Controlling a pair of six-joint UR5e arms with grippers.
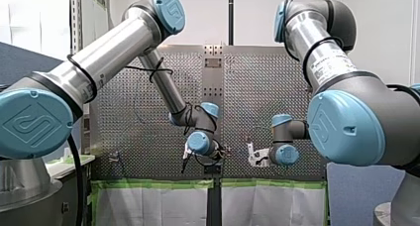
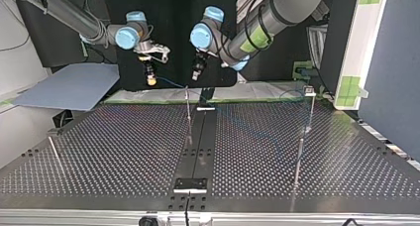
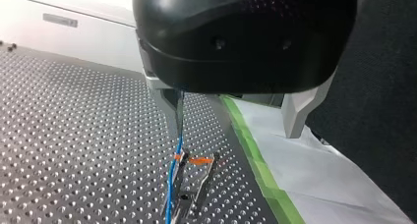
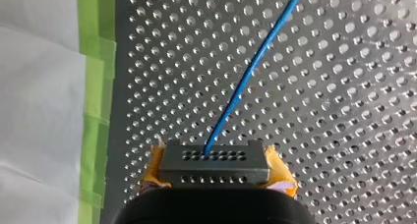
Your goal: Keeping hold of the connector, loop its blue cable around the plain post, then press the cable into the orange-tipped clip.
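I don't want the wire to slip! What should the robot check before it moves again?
1. Right jaws shut on the connector: ok.
2. Blue cable leaves the connector without a kink: ok.
3. Cable looped yet: cannot tell.
4. Cable pressed into the orange-tipped clip: cannot tell; it runs close along one prong.
5. Left jaws open, above the clip and not touching it: ok.
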